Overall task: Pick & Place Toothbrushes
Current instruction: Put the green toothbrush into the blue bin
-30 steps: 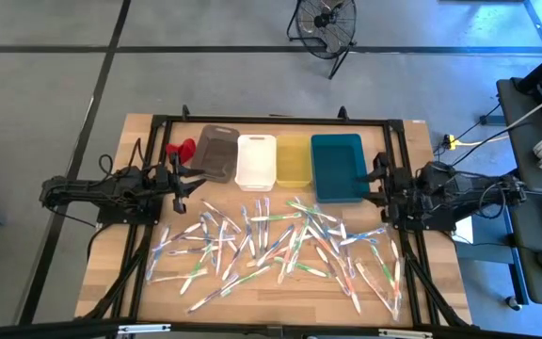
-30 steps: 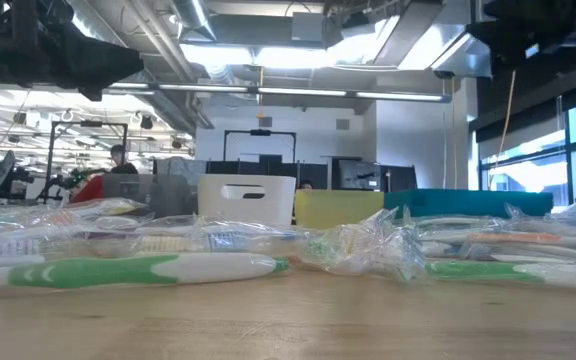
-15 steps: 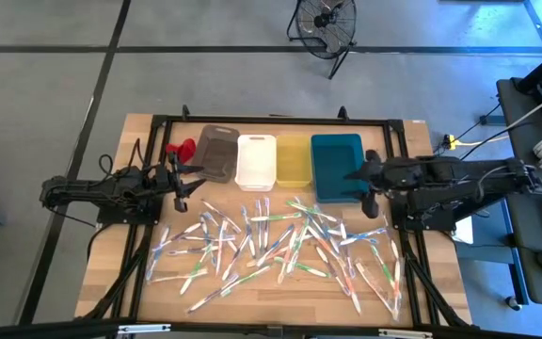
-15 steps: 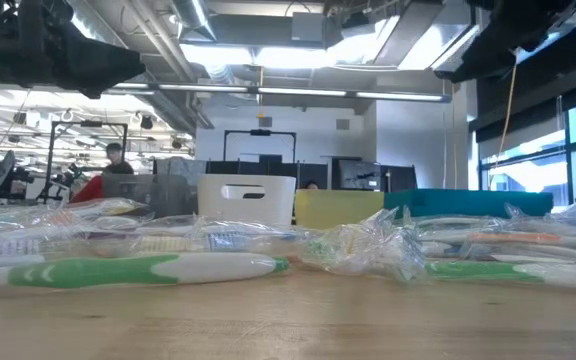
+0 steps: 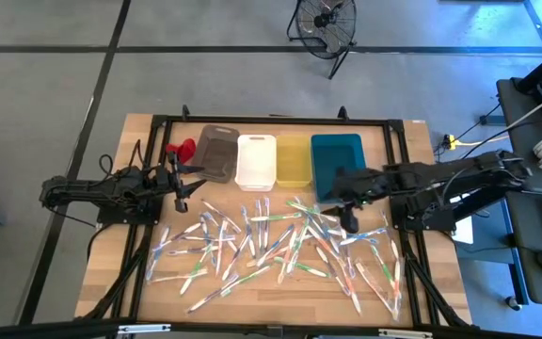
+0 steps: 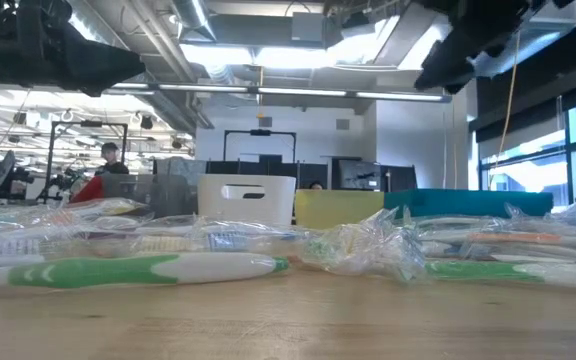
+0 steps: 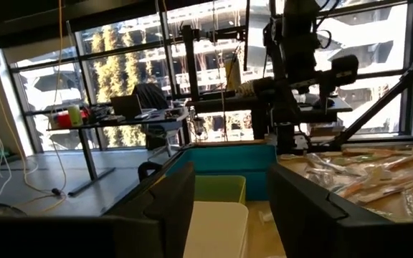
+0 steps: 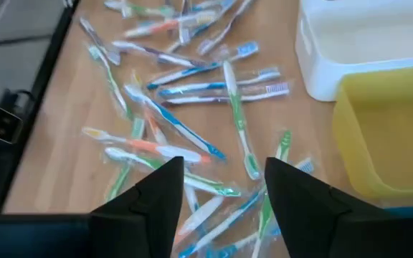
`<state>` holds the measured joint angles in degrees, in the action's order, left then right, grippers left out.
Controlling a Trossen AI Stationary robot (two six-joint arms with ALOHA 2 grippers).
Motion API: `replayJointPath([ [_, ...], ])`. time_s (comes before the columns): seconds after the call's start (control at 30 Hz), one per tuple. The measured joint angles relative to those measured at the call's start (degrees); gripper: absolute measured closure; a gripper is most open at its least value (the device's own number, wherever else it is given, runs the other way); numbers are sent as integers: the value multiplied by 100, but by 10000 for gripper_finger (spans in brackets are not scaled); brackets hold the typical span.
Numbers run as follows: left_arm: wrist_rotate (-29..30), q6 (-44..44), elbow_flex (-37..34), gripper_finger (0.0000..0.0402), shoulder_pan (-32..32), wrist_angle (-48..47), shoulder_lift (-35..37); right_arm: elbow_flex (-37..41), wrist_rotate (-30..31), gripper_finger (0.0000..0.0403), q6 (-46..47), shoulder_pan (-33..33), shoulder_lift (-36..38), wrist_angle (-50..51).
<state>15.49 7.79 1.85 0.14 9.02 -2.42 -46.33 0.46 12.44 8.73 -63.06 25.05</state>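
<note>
The toothbrushes (image 5: pixel 280 240), thin sticks in clear wrappers, lie scattered flat on the wooden table's near half, and they show in the low view (image 6: pixel 168 268) and the right wrist view (image 8: pixel 185 129). My right gripper (image 5: pixel 343 200) hangs open above the pile's right part, by the teal bin's near edge, slanting down; nothing is between its fingers (image 8: pixel 224 193). In the low view it shows high at the upper right (image 6: pixel 468 45). My left gripper (image 5: pixel 179 185) waits open at the table's left, level, well above the wood (image 7: pixel 231 215).
Along the far side stands a row of bins: grey (image 5: pixel 219 153), white (image 5: pixel 256 160), yellow (image 5: pixel 293 158) and teal (image 5: pixel 337 167). A small red object (image 5: pixel 183 149) lies left of the grey bin. A black frame (image 5: pixel 271 120) borders the table. A person (image 6: pixel 108 160) sits far behind.
My right gripper has swung out from the table's right edge toward the middle, past the teal bin's near corner and over the toothbrushes, and has tipped from level to slanting down. The toothbrushes and bins have not moved.
</note>
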Motion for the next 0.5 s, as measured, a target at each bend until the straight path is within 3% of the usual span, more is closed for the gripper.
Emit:
replayJointPath([
  [0.27, -15, -271, 1, 237, 0, -5, 0, -21, 165, 195, 215, -145, -954, -677],
  [0.5, -15, -412, 1, 236, 0, -22, 0, -733, 167, 158, -733, -104, -2068, -686],
])
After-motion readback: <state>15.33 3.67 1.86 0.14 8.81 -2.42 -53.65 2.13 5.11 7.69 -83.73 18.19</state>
